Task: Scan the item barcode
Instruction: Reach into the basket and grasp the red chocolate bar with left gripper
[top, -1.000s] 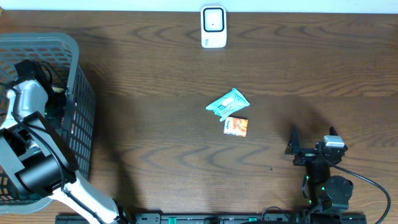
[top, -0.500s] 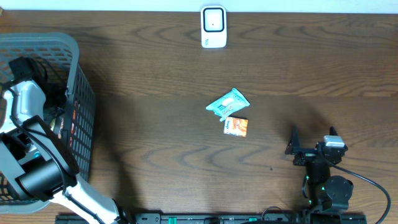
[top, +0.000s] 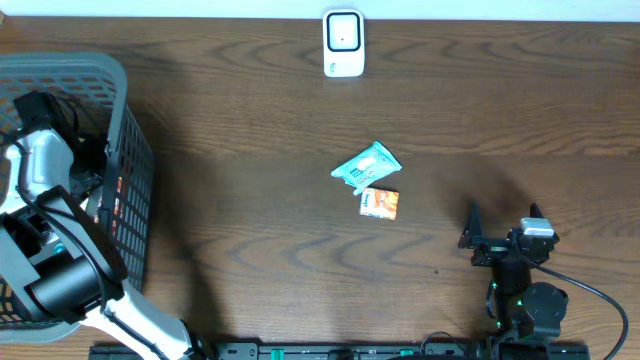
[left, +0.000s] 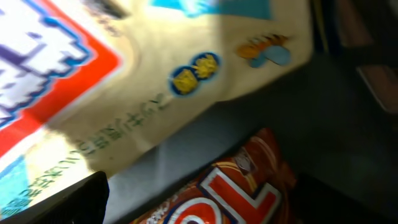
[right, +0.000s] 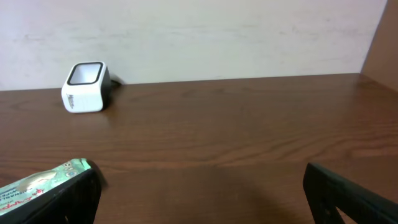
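The left gripper's fingers are hard to read. In the left wrist view two dark fingers show, one in each lower corner, and nothing is clamped between them, so the jaws look spread wide and empty. Right under that camera lies a beige bag (left: 155, 81) with red and blue print. At its 5 o'clock side is a red-orange packet (left: 230, 193), and whether the two touch cannot be told through the blur. From overhead, the left gripper (top: 48, 108) reaches down inside the gray basket (top: 130, 150), which sits at the 9 o'clock side of the table (top: 250, 120).

The right gripper (top: 503, 212) has its fingers (right: 62, 199) wide apart, one in each lower corner of the right wrist view, with bare wood between them and nothing held. It stands at about 4 o'clock on the table and points toward 12 o'clock.

Two items lie on the table near its middle, well apart from both grippers. A teal packet (top: 367, 167) lies flat, and a small orange packet (top: 379, 203) is just beside it at its 5 o'clock. Whether they touch cannot be told. One end of the teal packet shows at the 8 o'clock edge of the right wrist view.

The white scanner (top: 343, 43) stands at the 12 o'clock edge of the table, well apart from the packets. In the right wrist view it is at 10 o'clock, close to the pale wall.
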